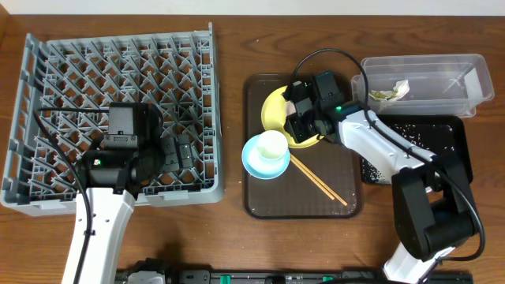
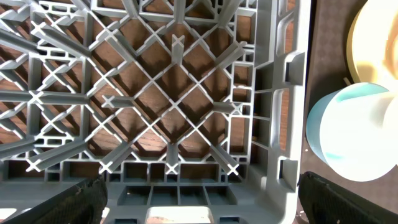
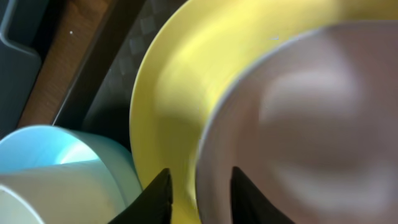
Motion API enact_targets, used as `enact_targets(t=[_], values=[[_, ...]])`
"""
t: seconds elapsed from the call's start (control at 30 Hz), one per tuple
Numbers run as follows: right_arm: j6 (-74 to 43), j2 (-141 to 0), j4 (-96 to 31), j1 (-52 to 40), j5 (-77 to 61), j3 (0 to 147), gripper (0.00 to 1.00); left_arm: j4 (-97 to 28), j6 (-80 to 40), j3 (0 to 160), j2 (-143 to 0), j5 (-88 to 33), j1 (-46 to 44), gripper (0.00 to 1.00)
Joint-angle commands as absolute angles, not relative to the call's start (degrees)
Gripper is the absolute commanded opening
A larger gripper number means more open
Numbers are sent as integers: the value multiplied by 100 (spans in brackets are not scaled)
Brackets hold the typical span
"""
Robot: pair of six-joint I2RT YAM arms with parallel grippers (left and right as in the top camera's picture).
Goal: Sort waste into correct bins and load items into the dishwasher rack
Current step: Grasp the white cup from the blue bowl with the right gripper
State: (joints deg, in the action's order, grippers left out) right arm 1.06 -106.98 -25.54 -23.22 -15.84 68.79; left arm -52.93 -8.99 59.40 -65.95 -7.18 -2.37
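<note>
Filling the left side of the table, the dishwasher rack (image 1: 118,87) is a big square grey crate. Its floor is a lattice of upright pegs, and brown wood shows through it. The left gripper (image 2: 199,186) hangs low over the rack's near right corner with its dark fingers (image 2: 62,202) spread wide and nothing between them.

Next in size, the brown serving tray (image 1: 347,201) lies in the middle of the table. To its right stands the clear tub (image 1: 442,75), and the glossy black tray (image 1: 454,150) lies just in front of it, both rectangular.

On the far half of the serving tray sits the round yellow plate (image 1: 273,110), partly hidden in the overhead view by the right arm. The pink bowl (image 3: 298,112) rests on it, blurred in the wrist view. The right gripper (image 3: 199,186) stands astride the bowl's rim, jaws narrowly parted. A strip of yellow shows between one finger (image 3: 158,193) and the rim.

The light blue bowl (image 1: 254,162) sits beside the plate, touching its near edge, with the small white cup (image 1: 273,144) upright inside it. The two thin wooden chopsticks (image 1: 319,181) lie together, slanted across the tray.

The crumpled green-and-yellow wrapper (image 1: 390,93) lies in the tub. The white rice scraps (image 1: 377,167) are scattered over the black tray.
</note>
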Motion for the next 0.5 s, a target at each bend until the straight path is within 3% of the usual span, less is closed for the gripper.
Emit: enact_targets(t=[0.0, 0.47], values=[[180, -10401, -2821, -2377, -1542, 7227, 36, -5308, -888, 6049, -6602, -707, -255, 100], [180, -9550, -4296, -2995, -1892, 7669, 30, -5308, -888, 6051, -6602, -707, -255, 100]])
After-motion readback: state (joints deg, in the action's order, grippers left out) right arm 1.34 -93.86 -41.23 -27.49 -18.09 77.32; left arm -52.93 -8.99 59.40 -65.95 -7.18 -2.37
